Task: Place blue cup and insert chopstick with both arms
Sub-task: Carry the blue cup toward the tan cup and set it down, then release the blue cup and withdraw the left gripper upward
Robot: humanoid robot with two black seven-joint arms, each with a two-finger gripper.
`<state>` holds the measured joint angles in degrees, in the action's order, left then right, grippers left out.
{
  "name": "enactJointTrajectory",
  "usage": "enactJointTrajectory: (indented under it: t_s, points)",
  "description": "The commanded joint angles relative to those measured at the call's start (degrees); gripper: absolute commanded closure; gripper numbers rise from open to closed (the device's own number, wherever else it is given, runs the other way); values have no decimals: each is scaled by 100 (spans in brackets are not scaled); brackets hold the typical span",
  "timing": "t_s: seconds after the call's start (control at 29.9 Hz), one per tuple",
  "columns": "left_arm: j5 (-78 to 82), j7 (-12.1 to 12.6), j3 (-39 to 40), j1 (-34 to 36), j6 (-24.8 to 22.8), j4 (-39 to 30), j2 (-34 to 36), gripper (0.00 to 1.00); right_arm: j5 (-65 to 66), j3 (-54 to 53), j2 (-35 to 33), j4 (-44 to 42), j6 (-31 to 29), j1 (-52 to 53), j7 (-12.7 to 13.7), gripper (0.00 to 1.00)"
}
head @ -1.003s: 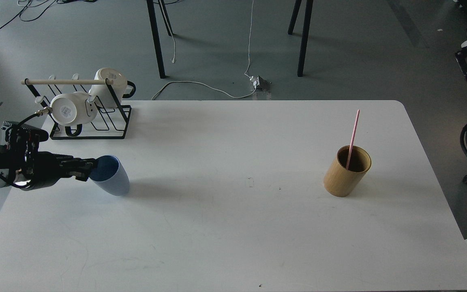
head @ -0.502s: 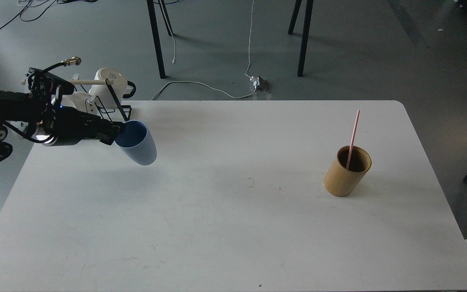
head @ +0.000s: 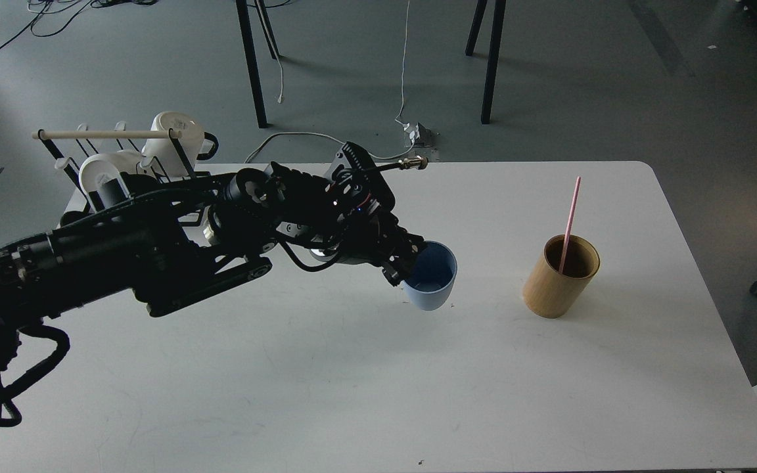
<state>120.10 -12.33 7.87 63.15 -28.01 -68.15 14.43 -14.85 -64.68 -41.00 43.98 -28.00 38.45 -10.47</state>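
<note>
Blue cup (head: 432, 284) sits at the middle of the frame, slightly right of centre, a light-blue tapered tumbler with a darker blue inside, its mouth turned up and a little toward the camera. Left hand (head: 403, 268) is clamped on the cup's left rim, with one finger inside the mouth and the other against the outer wall. Whether the cup's base touches the white counter (head: 352, 381) or hangs just above it cannot be told. The left arm (head: 155, 256) reaches in from the left edge, black with cables and a silver joint ring, stretching across the upper left part of the counter.

To the right of the cup, near it but apart, stands a tan wooden cylinder (head: 559, 276), open at the top. The pink chopstick (head: 570, 223) stands in it, leaning slightly right, its upper half rising above the cylinder's rim.

In the upper left of the frame, partly behind the arm, a black wire mug rack (head: 175, 154) with a cream rod (head: 102, 134) across its top holds two white mugs (head: 175, 131) on their sides.

Beyond the counter's far edge the grey floor shows black furniture legs (head: 252, 66) and a white cable (head: 326, 138) running to a plug block. The right hand is out of view.
</note>
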Motion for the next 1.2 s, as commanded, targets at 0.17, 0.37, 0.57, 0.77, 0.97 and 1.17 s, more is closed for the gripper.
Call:
enactJointTrajectory:
  t_s: [0.17,0.37,0.57,0.77,0.97,1.17]
  points:
    - [75,-68,-357,-136,1,952,-590,98,0,-18,-74,119,0,-48,-8,1]
    - [40,-59,-348,-189,1,988,-643,93,-9,-18,-74,128,0,-57,-8,1]
    - [-152,-86,-243,-181,1,944,-608,58,0,8,-66,181,0,-57,-8,1]
    - [-1004,-86,309,-181,1,891,-257,31,88,52,-275,470,0,-162,-8,1]
    - [-3234,-77,1743,-286,1,961,94,4,334,175,-1022,1261,0,-478,-17,1]
    - [-6606,-77,2340,-330,1,1127,745,1,1157,315,-1691,2314,109,-812,-34,1]
